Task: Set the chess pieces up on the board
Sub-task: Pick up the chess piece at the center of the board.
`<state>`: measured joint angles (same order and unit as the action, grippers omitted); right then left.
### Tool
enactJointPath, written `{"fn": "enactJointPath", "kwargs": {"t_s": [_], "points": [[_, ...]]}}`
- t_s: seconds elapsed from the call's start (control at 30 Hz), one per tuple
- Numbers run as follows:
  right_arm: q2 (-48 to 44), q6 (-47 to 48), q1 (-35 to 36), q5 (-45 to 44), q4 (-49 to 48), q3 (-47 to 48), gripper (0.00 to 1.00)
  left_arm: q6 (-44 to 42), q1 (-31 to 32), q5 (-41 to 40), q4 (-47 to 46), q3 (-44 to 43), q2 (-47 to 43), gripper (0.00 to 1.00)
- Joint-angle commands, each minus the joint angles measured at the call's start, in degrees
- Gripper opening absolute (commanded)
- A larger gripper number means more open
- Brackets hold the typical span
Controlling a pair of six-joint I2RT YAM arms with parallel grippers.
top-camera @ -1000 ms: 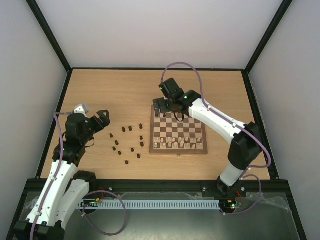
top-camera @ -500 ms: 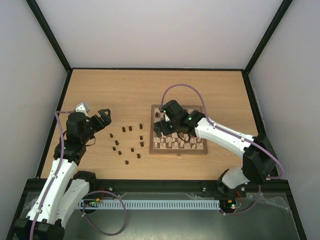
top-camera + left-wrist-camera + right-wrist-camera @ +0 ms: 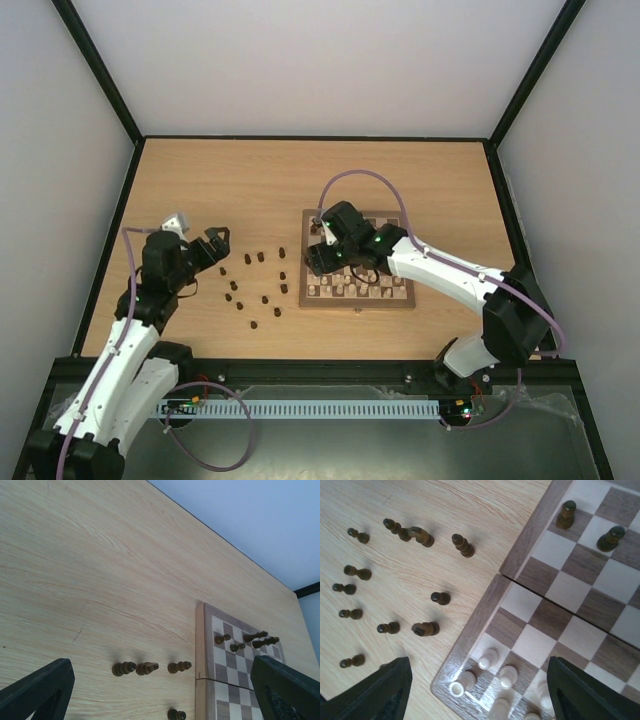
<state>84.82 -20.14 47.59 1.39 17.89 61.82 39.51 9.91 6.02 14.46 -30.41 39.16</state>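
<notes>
The board (image 3: 360, 304) lies right of centre. Several dark chess pieces (image 3: 252, 258) stand loose on the table to its left, and a few more (image 3: 222, 639) stand on its far rows. My right gripper (image 3: 318, 256) hovers open over the middle of the board's left edge, behind the cream pieces (image 3: 487, 657), with nothing between its fingers (image 3: 375, 695). Left of the loose pieces, my left gripper (image 3: 207, 245) is open and empty. In the left wrist view, its fingers (image 3: 37, 690) frame four loose pieces (image 3: 146, 668) lying ahead beside the board edge (image 3: 201, 660).
Cream pieces (image 3: 360, 288) fill the board's near rows. Two dark pieces (image 3: 566, 514) stand on far squares in the right wrist view. Black frame rails (image 3: 110, 250) and white walls bound the wooden table (image 3: 230, 180).
My right gripper has swung from the board's far left corner down to the middle of its left edge. My left gripper has edged right, toward the loose dark pieces.
</notes>
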Motion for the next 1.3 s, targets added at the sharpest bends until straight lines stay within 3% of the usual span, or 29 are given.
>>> {"fn": "enactJointPath", "kwargs": {"t_s": [0.0,0.13,0.47,1.0,1.27], "points": [[1.1,0.1,1.2,1.2,1.4,2.1,0.70,1.1,0.4,1.4,-0.4,1.7,-4.0,0.99],[2.2,-0.3,4.3,-1.6,2.7,2.9,0.64,0.8,0.3,1.6,2.6,1.3,-7.9,0.99],[3.9,-3.9,10.4,-5.1,1.6,3.1,0.63,1.0,0.4,4.8,6.8,-1.5,-12.6,1.00],[12.1,-4.8,13.1,-7.7,5.9,11.9,0.58,0.0,0.4,5.6,9.3,-5.6,-14.8,1.00],[18.2,-4.4,13.8,-9.3,7.9,15.5,0.50,-0.5,0.4,4.9,10.1,-5.7,-15.8,0.99]]}}
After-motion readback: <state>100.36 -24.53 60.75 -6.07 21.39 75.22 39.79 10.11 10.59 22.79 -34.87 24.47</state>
